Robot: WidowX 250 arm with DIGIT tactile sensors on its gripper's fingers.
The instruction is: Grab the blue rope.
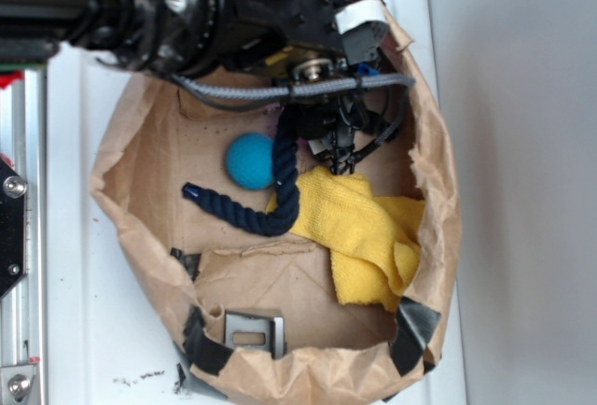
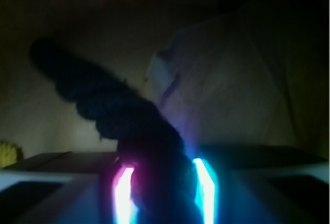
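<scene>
The gripper (image 2: pixel 164 193) is clamping its jaws on one end of the blue rope (image 1: pixel 280 202). The rest is trailing down inside the paper bag (image 1: pixel 140 144), curving between the teal ball (image 1: pixel 250 160) and the yellow cloth (image 1: pixel 359 228).

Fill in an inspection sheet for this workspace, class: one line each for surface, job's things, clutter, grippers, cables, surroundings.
Surface: crumpled brown paper bag opened as a tray on a white table.
Job's things: blue rope, one end raised into the gripper, the rest lying curved.
Clutter: teal ball beside the rope; yellow cloth; metal clip.
Grippers: gripper shut on the rope, per the wrist view.
Cables: grey braided cable across the arm.
Surroundings: metal rail at left.
</scene>
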